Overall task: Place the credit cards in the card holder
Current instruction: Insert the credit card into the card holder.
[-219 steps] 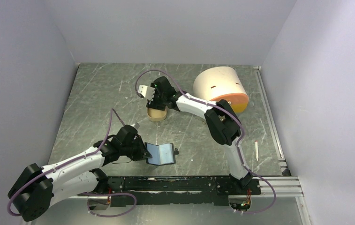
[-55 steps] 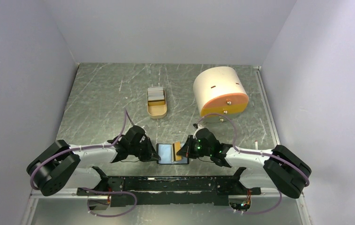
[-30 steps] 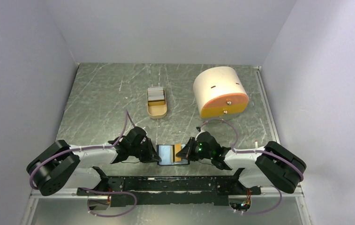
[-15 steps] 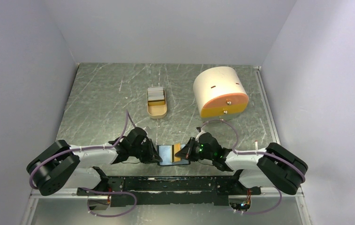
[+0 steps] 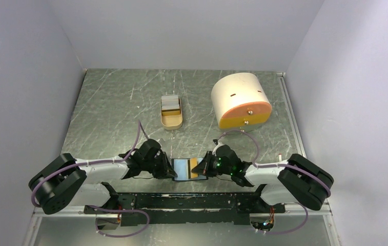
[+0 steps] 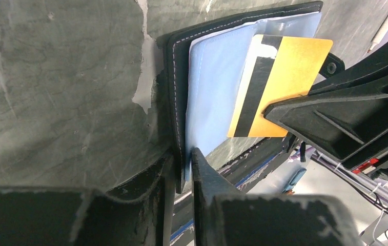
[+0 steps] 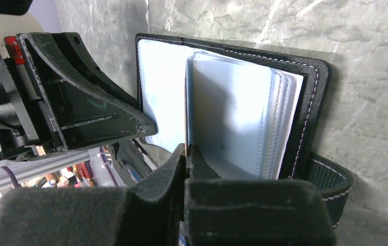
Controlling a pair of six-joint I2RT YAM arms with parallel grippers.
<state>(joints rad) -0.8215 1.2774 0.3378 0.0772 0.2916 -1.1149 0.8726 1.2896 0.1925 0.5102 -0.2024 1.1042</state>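
Note:
The card holder point(image 5: 183, 168) lies open near the front edge, black cover point(image 6: 172, 77) down and blue-grey pockets point(image 6: 212, 97) up. My left gripper point(image 5: 172, 168) is shut on its left edge point(image 6: 181, 156). My right gripper point(image 5: 202, 167) is shut on a yellow-orange credit card point(image 6: 284, 77) with a black stripe. That card lies over the right-hand pockets with its left end against them. In the right wrist view it shows edge-on point(image 7: 185, 102) above the right gripper point(image 7: 185, 149). More credit cards point(image 5: 170, 102) sit in the tan tray point(image 5: 172, 123).
A big cream-and-orange cylinder point(image 5: 240, 100) lies at the back right. A thin white stick point(image 5: 280, 159) rests by the right rail. The black base rail point(image 5: 191, 201) runs just in front of the card holder.
Earlier the right gripper was open and empty by the tray; it has brought the yellow card down to the card holder. In the last second it edged slightly left. The left gripper stays put.

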